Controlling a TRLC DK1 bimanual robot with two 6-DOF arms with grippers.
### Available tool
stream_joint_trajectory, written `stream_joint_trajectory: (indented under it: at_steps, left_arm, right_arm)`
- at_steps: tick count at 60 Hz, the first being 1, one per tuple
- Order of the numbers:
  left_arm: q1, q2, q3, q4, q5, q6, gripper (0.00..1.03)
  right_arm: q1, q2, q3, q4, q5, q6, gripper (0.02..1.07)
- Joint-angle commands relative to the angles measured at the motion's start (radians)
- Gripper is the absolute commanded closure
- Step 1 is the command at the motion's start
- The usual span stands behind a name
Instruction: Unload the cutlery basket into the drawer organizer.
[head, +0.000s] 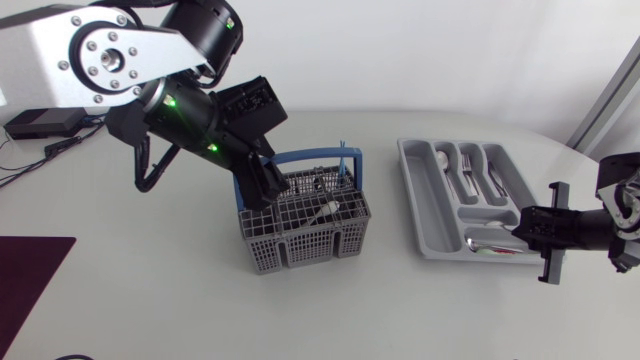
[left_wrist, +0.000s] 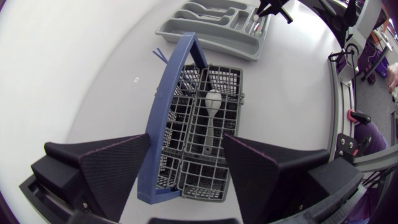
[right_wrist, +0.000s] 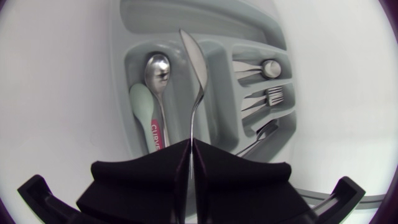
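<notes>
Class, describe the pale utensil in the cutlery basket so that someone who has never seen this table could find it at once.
Find the grey cutlery basket with the blue handle near the middle of the table, under the left gripper. Inside it lies a pale utensil with a rounded head. It is the only whitish thing against the basket's dark grey grid.

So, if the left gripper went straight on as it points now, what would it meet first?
Probably the white spoon lying in the cutlery basket, just ahead between the open fingers of the left gripper; depth is unclear.
</notes>
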Motion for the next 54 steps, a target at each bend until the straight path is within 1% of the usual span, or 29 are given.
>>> stream_joint_trajectory:
  at_steps: [1,2,11,15,20,21,24,27,28,32,34,38,40,45,47,49,50,54]
  left_arm:
    - [-0.011,0.011,-0.001,-0.054,-0.005,0.023,0.07]
    - [-0.017,0.003,0.001,-0.058,-0.005,0.027,0.07]
    - [-0.043,-0.052,0.010,-0.069,-0.005,0.032,0.07]
    - [-0.065,-0.081,0.007,-0.073,-0.005,0.029,0.07]
    - [-0.085,-0.107,0.008,-0.084,-0.005,0.021,0.07]
    - [-0.086,-0.115,0.008,-0.084,-0.006,0.018,0.07]
    - [-0.092,-0.129,0.007,-0.087,-0.011,0.009,0.07]
    - [-0.098,-0.138,0.002,-0.097,-0.011,-0.002,0.07]
    - [-0.101,-0.141,-0.001,-0.100,-0.011,-0.005,0.07]
    - [-0.111,-0.155,-0.016,-0.104,-0.011,-0.017,0.07]
    - [-0.115,-0.160,-0.021,-0.109,-0.011,-0.023,0.07]
    - [-0.124,-0.170,-0.042,-0.109,-0.011,-0.042,0.07]
    - [-0.127,-0.172,-0.050,-0.109,-0.011,-0.050,0.07]
    - [-0.131,-0.175,-0.091,-0.107,-0.011,-0.063,0.09]
    - [-0.126,-0.176,-0.110,-0.104,-0.011,-0.065,0.09]
    - [-0.124,-0.178,-0.121,-0.101,-0.011,-0.065,0.09]
    - [-0.123,-0.183,-0.142,-0.093,-0.011,-0.063,0.09]
    - [-0.118,-0.184,-0.179,-0.072,-0.011,-0.065,0.09]
  right_arm:
    - [-0.005,0.035,-0.052,0.046,0.031,-0.064,1.01]
    - [0.000,0.048,-0.062,0.083,0.044,-0.068,1.01]
    - [0.031,0.104,-0.106,0.247,0.115,-0.091,1.01]
    - [0.041,0.123,-0.114,0.287,0.135,-0.091,1.00]
    - [0.051,0.140,-0.120,0.324,0.152,-0.085,0.97]
    - [0.052,0.141,-0.123,0.336,0.152,-0.082,0.94]
    - [0.054,0.141,-0.127,0.362,0.150,-0.067,0.80]
    - [0.054,0.137,-0.127,0.367,0.149,-0.055,0.64]
    - [0.054,0.130,-0.127,0.367,0.149,-0.045,0.55]
    - [0.052,0.100,-0.129,0.365,0.143,-0.016,0.34]
    - [0.051,0.078,-0.131,0.362,0.136,0.001,0.29]
    - [0.049,0.037,-0.132,0.354,0.115,0.033,0.24]
    - [0.051,0.018,-0.132,0.345,0.109,0.054,0.22]
    - [0.054,-0.069,-0.126,0.265,0.058,0.114,0.21]
    - [0.058,-0.107,-0.120,0.213,0.046,0.145,0.21]
    - [0.061,-0.123,-0.117,0.193,0.040,0.156,0.21]
    - [0.070,-0.169,-0.111,0.146,0.020,0.189,0.21]
    - [0.089,-0.236,-0.097,0.064,-0.022,0.246,0.21]
